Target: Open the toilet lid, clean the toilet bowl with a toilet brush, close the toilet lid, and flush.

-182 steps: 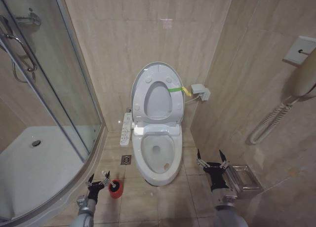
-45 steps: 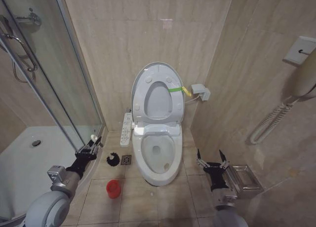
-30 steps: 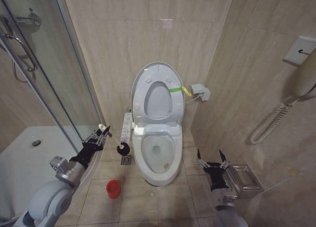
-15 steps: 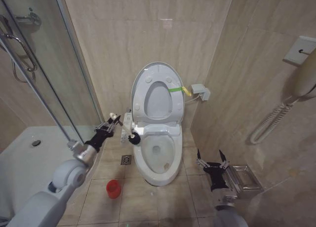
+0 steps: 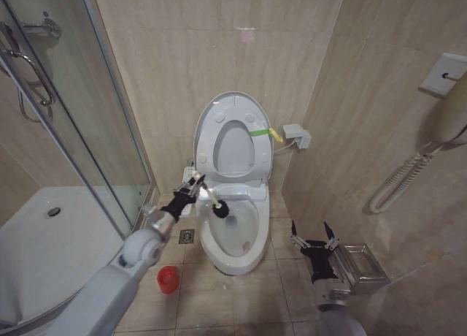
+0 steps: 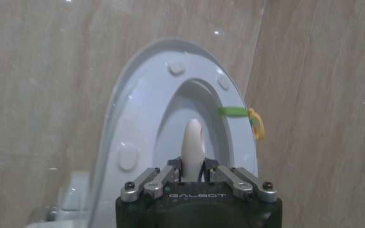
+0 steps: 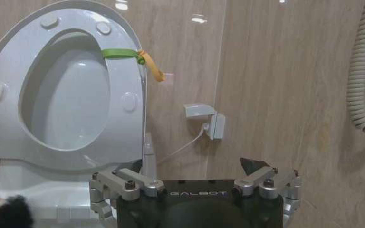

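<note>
The toilet lid point(image 5: 232, 140) stands upright against the wall with the ring seat raised too, a green-and-yellow tab point(image 5: 264, 133) at its edge. Below it the white toilet bowl point(image 5: 235, 232) lies uncovered. My left gripper point(image 5: 192, 189) is shut on the white handle of the toilet brush, whose black head point(image 5: 220, 209) hangs over the bowl's left rear rim. In the left wrist view the left gripper point(image 6: 194, 172) clamps the handle point(image 6: 193, 142) in front of the lid point(image 6: 146, 128). The red holder point(image 5: 168, 279) stays on the floor. My right gripper point(image 5: 312, 240) waits open right of the bowl; the right wrist view shows it point(image 7: 195, 184) facing the lid point(image 7: 5, 118).
A glass shower enclosure point(image 5: 80, 139) closes off the left. A floor drain point(image 5: 186, 237) lies left of the bowl. On the right wall are a socket box point(image 5: 296, 136), a metal tray point(image 5: 359, 261) and a handset with a coiled cord point(image 5: 400, 177).
My left gripper has lifted the brush out of the red holder and carried it up and rightward, from the floor beside the toilet to over the bowl. The right arm has not moved.
</note>
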### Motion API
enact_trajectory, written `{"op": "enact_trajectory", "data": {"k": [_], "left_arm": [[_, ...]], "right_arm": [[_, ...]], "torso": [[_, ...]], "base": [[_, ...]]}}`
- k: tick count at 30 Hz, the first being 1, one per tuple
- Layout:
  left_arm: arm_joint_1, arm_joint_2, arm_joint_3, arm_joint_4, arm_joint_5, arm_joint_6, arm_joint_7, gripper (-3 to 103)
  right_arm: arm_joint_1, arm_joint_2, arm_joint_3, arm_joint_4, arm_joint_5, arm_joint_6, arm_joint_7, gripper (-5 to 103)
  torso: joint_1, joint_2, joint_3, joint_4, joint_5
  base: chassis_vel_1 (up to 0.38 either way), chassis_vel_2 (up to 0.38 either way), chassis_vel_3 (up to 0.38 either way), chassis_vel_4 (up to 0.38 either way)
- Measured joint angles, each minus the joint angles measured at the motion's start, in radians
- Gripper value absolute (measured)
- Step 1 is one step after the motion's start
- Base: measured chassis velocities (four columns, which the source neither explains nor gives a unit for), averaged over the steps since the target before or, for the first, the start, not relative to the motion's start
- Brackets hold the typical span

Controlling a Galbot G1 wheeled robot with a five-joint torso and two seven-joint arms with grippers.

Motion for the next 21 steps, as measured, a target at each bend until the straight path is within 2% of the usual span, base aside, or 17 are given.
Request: {"op": "enact_trajectory", "data": {"k": [11,21], "left_arm": [[-0.137,-0.099,0.095,0.220,0.055,-0.041,-0.001,22],[-0.234,-0.185,0.133,0.419,0.052,-0.083,0.027,22]], "right_arm": [[0.000,0.000,0.000,0.000,0.000,0.000,0.000,100],[0.000,0.000,0.000,0.000,0.000,0.000,0.000,100]], "torso": [[0.000,0.000,0.000,0.0003,0.0000],[0.000,0.000,0.000,0.0001,0.0000]], "base": [[0.000,0.000,0.000,0.000],[0.000,0.000,0.000,0.000]]}}
